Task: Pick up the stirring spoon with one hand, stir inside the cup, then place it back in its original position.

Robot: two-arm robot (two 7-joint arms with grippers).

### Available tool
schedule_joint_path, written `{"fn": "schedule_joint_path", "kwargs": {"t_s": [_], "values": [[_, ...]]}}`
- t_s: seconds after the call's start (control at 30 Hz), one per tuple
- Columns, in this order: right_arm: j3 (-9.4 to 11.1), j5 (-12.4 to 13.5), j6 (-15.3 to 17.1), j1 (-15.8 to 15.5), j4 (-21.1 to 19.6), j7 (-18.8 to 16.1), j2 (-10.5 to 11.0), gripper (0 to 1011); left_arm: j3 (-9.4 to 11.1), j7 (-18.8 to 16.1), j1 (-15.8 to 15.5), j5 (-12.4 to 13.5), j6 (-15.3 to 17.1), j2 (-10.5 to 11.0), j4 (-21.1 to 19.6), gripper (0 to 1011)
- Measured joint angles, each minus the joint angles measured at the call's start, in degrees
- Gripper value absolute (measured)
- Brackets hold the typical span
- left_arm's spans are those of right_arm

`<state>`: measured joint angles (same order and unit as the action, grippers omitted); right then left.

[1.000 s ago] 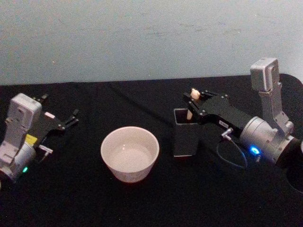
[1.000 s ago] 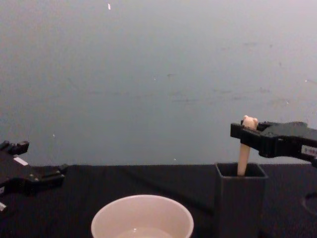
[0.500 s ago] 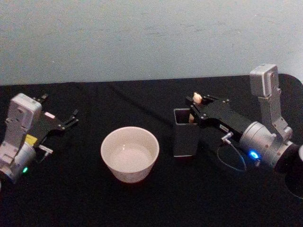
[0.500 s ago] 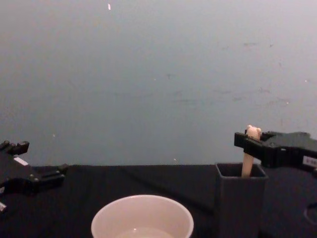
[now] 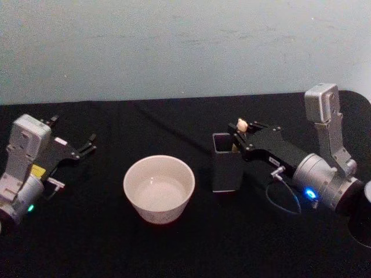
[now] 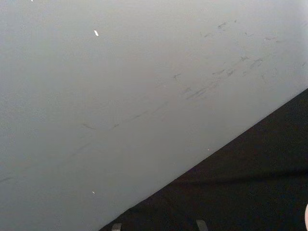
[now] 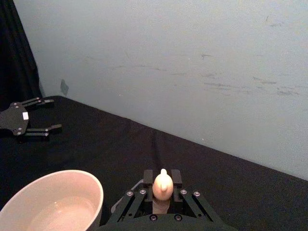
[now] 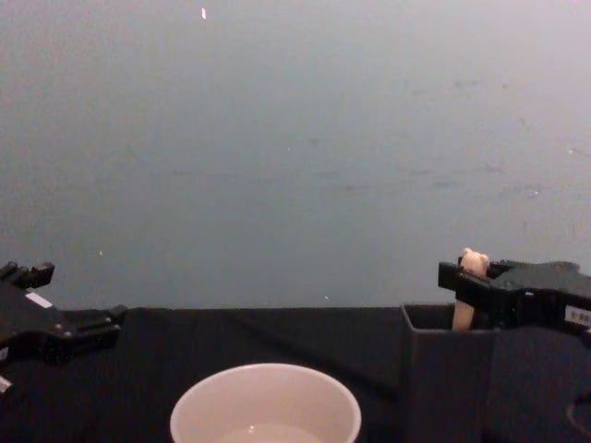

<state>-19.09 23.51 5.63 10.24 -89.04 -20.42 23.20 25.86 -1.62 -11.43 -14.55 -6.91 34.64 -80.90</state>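
gripping the spoon [image 5: 242, 125] upright by its handle, the right tool [image 5: 239, 139] stands over the holder [image 5: 225, 168]. the cup [image 5: 159, 188] sits to its left. the left tool [image 5: 81, 148], parked well apart above the bench [image 5: 174, 249], has its fingers spread.

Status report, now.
Right gripper shut on beige bear-topped stirring spoon, spoon deep in dark square holder. Left gripper open, parked left. Nothing in the way.

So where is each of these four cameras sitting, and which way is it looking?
Head: high up, looking down at the table, cup, holder; both arms show.
Chest: low, looking across; cup from the side, left pincer, right pincer on the spoon.
Left wrist: faces the wall.
Right wrist: looks over its pincer, shut on the spoon.
Head and chest share cup and holder.
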Motion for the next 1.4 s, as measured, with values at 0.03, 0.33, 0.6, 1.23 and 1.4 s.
{"fn": "schedule_joint_path", "kwargs": {"t_s": [0.03, 0.33, 0.6, 1.23, 1.4], "values": [[0.0, -0.1, 0.1, 0.0, 0.1, 0.0, -0.1, 214, 0.0, 0.0, 0.0, 0.0, 0.0, 0.0, 0.0, 1002], [-0.1, -0.5, 0.2, 0.1, 0.2, 0.1, -0.1, 214, 0.0, 0.0, 0.0, 0.0, 0.0, 0.0, 0.0, 1001], [-0.1, -0.4, 0.2, 0.1, 0.2, 0.1, -0.1, 244, 0.0, 0.0, 0.0, 0.0, 0.0, 0.0, 0.0, 1001], [-0.1, -0.3, 0.1, 0.1, 0.1, 0.1, 0.0, 838, 0.0, 0.0, 0.0, 0.0, 0.0, 0.0, 0.0, 1001], [-0.1, -0.3, 0.1, 0.1, 0.1, 0.1, 0.0, 969, 0.0, 0.0, 0.0, 0.0, 0.0, 0.0, 0.0, 1001]]}}
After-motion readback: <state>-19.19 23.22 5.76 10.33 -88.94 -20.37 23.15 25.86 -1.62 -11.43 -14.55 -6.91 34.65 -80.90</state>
